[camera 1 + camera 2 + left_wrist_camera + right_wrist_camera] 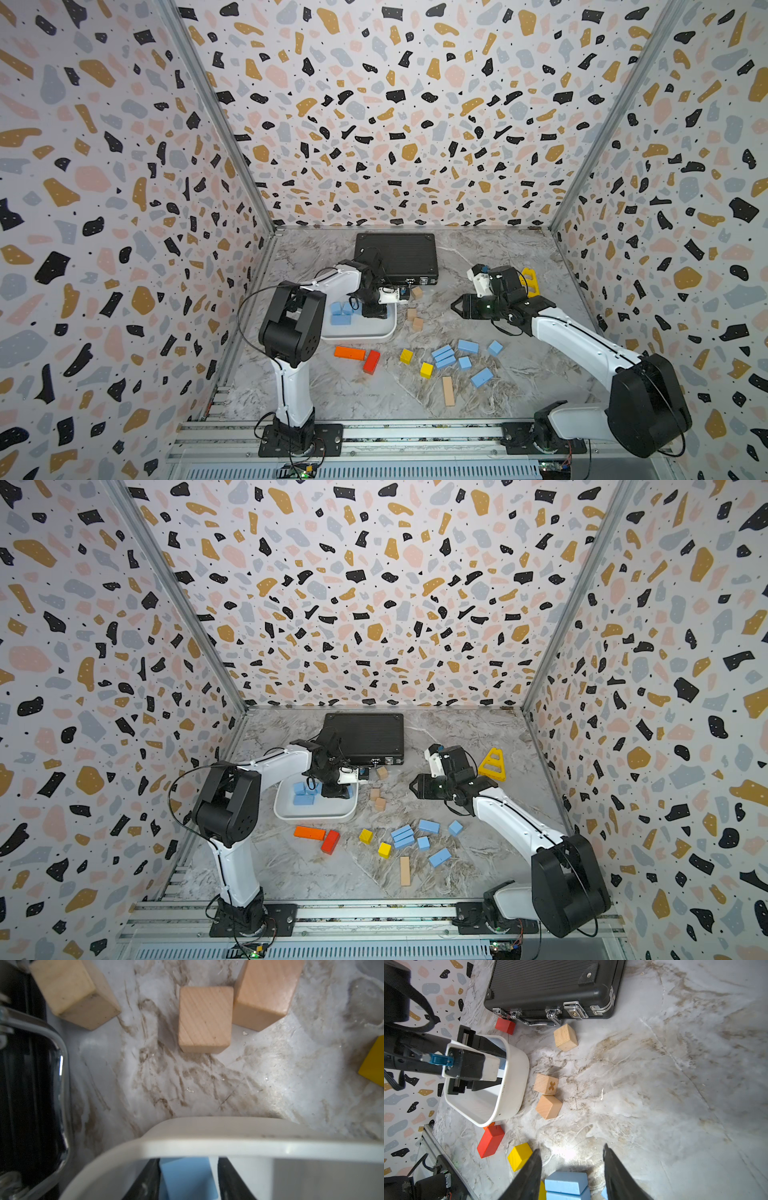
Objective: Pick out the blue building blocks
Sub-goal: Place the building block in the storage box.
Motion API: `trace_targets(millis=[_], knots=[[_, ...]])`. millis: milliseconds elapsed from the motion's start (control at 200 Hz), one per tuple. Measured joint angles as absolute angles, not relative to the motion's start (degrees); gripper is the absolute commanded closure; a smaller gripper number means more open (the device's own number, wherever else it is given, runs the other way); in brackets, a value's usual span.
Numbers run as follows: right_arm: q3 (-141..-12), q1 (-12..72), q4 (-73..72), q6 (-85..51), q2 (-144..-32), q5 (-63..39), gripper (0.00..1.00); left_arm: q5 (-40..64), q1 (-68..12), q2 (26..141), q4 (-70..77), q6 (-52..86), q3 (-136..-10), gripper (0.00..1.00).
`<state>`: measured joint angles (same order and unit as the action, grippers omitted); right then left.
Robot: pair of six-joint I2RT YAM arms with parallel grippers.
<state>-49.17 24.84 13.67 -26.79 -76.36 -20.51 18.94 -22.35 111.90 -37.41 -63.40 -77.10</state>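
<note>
Several light-blue building blocks (442,353) (402,836) lie loose on the marble table at front centre. Several more (340,313) (303,793) sit in the white tray (361,334) (316,814). My left gripper (374,311) (334,791) reaches down into the tray. In the left wrist view a blue block (185,1178) stands between its fingers, with a gap on one side, just behind the tray rim (207,1142). My right gripper (455,308) (571,1149) hovers open and empty above the table, with blue blocks (565,1181) far below it.
A black case (397,257) lies at the back. Three wooden cubes (415,320) sit right of the tray. Yellow cubes (406,356), a red block (371,361), an orange block (349,353) and a tan bar (448,390) lie in front. A yellow triangle piece (492,764) is at the right.
</note>
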Motion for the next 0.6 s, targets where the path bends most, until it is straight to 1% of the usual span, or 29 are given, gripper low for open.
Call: trace_targets(millis=[270,440,601], knots=[[-49.2,25.6,14.7,-26.5,-76.3,-19.8,0.49,18.6,-22.3,110.0,-38.3,-61.6,-77.6,0.49],[-51.2,25.9,17.2,-25.0,-77.2,-19.7,0.49,18.5,-22.3,103.4,-40.1,-56.8,-77.6,0.46],[-53.3,25.9,18.8,-22.9,-78.1,-18.3,0.48,19.0,-22.3,97.1,-41.4,-51.9,-77.5,0.46]])
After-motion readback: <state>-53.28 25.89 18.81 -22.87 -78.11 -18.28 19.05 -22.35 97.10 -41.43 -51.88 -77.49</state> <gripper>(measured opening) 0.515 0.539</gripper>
